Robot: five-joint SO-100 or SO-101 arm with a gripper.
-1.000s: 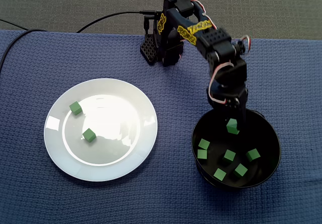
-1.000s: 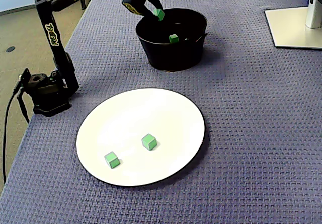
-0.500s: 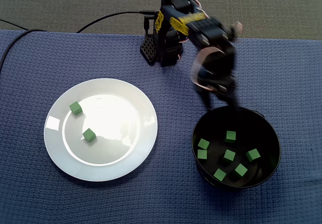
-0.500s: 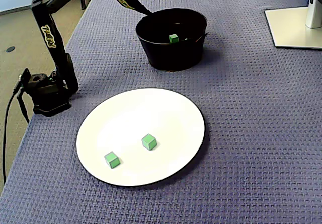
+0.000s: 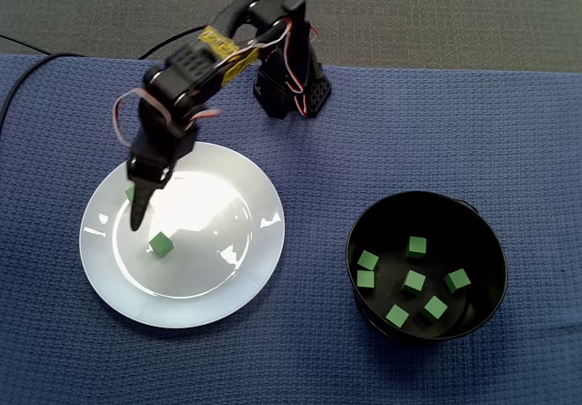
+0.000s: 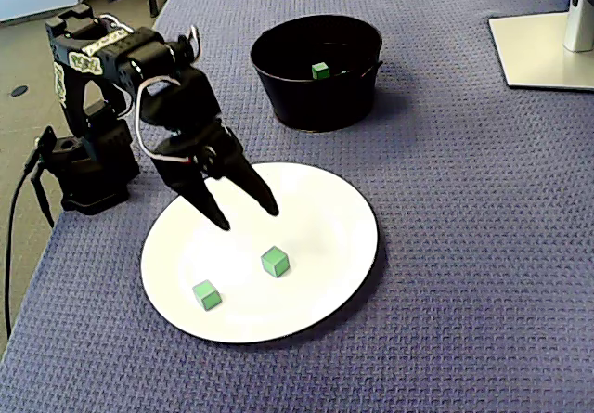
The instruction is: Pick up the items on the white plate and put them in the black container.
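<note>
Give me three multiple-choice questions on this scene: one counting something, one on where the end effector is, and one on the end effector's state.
1. Green cubes in the black container: A three; B seven; C ten.
2. The end effector is: A above the white plate; B inside the black container; C out of view.
3. The end effector is: A shut on a cube; B open, empty; C shut, empty.
Answers: 1 B, seven show in a fixed view. 2 A, both fixed views show it over the plate. 3 B, jaws spread with nothing between.
</note>
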